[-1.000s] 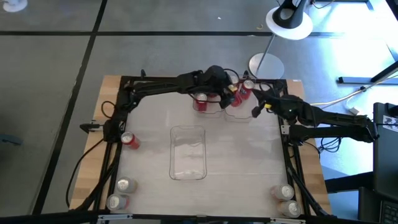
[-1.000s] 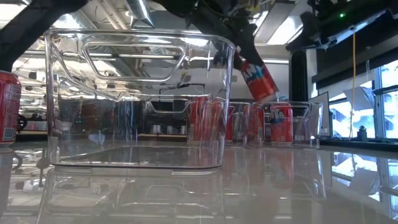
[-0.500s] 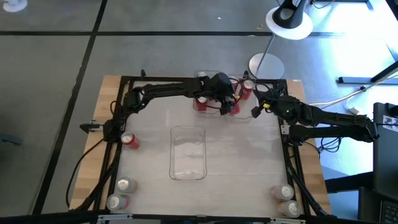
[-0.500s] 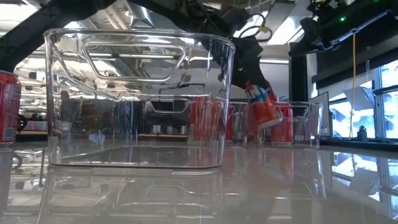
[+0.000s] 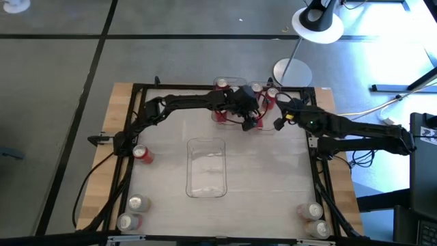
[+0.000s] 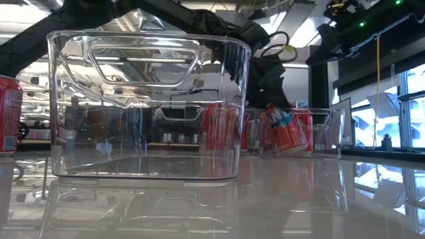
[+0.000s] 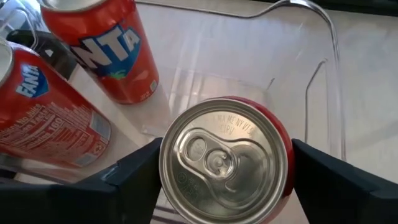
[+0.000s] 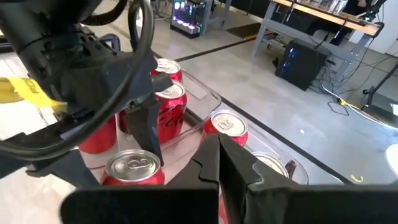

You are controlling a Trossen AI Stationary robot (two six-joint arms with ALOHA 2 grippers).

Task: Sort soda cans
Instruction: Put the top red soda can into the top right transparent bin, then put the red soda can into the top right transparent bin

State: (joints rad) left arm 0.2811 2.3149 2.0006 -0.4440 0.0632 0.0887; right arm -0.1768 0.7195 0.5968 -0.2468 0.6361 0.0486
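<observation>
High view: my left tool (image 5: 254,120) grasps a red can (image 7: 225,160) inside a clear bin (image 7: 323,93) at the worktop's (image 5: 273,178) far edge, two Fanta cans (image 7: 102,46) beside it. My right tool (image 8: 217,152) hovers close by, clenched and empty. An empty bin (image 5: 206,167) stands mid-worktop.
</observation>
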